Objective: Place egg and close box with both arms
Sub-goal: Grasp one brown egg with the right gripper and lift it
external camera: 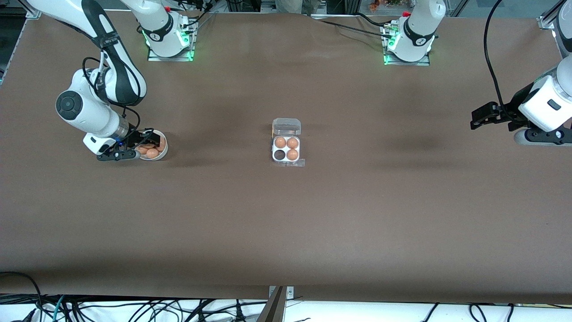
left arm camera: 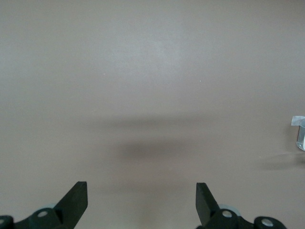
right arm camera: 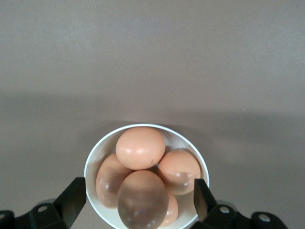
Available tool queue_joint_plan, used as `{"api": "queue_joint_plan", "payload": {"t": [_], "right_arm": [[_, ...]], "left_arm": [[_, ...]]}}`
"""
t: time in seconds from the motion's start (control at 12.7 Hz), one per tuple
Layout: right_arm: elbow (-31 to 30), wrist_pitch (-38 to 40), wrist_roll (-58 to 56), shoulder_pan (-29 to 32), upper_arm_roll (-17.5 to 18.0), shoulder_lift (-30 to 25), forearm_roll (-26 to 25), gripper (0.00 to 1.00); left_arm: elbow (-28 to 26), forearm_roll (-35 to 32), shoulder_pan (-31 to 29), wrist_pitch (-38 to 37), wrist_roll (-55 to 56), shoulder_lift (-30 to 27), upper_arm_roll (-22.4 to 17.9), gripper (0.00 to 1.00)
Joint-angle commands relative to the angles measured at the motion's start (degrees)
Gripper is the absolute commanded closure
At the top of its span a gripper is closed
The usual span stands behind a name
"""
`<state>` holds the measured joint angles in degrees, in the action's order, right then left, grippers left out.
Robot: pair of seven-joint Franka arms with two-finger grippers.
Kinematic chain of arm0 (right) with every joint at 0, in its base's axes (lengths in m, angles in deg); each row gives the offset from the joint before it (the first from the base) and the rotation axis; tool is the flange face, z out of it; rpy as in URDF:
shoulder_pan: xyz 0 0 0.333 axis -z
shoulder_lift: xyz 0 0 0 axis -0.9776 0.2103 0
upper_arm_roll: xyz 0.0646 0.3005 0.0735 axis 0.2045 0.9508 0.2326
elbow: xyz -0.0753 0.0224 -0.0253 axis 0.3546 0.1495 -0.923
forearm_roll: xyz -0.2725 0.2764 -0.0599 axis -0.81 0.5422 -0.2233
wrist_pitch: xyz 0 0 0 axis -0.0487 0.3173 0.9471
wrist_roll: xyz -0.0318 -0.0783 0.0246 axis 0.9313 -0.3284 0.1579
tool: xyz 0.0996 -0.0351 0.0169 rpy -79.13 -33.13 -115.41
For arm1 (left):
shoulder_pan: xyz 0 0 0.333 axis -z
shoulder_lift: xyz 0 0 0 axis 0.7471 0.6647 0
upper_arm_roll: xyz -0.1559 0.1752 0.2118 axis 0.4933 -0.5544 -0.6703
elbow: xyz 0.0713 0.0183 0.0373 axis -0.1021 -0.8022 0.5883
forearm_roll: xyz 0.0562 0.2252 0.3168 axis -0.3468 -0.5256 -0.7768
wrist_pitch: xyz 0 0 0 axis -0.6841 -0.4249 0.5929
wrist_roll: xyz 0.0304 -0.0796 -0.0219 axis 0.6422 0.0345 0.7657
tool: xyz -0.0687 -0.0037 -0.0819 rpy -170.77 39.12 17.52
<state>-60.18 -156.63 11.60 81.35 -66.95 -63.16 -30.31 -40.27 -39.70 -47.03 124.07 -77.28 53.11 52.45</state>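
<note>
The clear box (external camera: 286, 150) sits mid-table with its lid (external camera: 286, 126) open and standing up. Three brown eggs (external camera: 292, 143) fill three cells; the cell (external camera: 279, 155) nearest the front camera toward the right arm's end is empty. My right gripper (external camera: 145, 146) is open and low over a white bowl (external camera: 165, 151) of several brown eggs. In the right wrist view the fingers (right arm camera: 72, 199) straddle the bowl (right arm camera: 92, 160), and one egg (right arm camera: 143, 198) lies between them, ungripped. My left gripper (external camera: 479, 117) is open and empty over bare table at the left arm's end, waiting.
The brown table cover (external camera: 286, 232) lies flat around the box. The box's edge (left arm camera: 299, 133) shows at the side of the left wrist view. Cables hang along the table's front edge (external camera: 134, 308). Both arm bases (external camera: 170, 40) stand at the back edge.
</note>
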Motion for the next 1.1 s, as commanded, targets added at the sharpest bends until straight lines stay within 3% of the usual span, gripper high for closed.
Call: {"api": "queue_joint_plan", "payload": {"t": [0.0,0.16,0.47,0.71,1.02], "right_arm": [[-2.4,-1.2,0.5,-0.1,-0.1,-1.6,0.4,0.02],[-2.6,-1.1,0.5,-0.1,-0.1,-1.9,0.4,0.21],[-2.5,-1.0,-0.1,-0.1,-0.2,-2.0,0.3,0.97],[-2.0,0.2,-0.1,-0.1,-0.2,-3.3,0.2,1.0],[6.9,16.7,0.5,-0.1,-0.3,-8.3,0.2,1.0]], "left_arm": [[1.8,0.6,-0.5,-1.0,-1.3,0.8,0.2,0.0],[1.8,0.6,-0.5,-0.8,-1.4,1.3,0.1,0.0],[1.8,0.8,-0.6,-0.8,-1.3,1.7,0.1,0.0],[1.9,0.8,-0.6,-0.8,-1.3,1.7,0.1,0.0],[1.9,0.9,-0.4,-0.8,-1.3,1.7,0.3,0.0]]}}
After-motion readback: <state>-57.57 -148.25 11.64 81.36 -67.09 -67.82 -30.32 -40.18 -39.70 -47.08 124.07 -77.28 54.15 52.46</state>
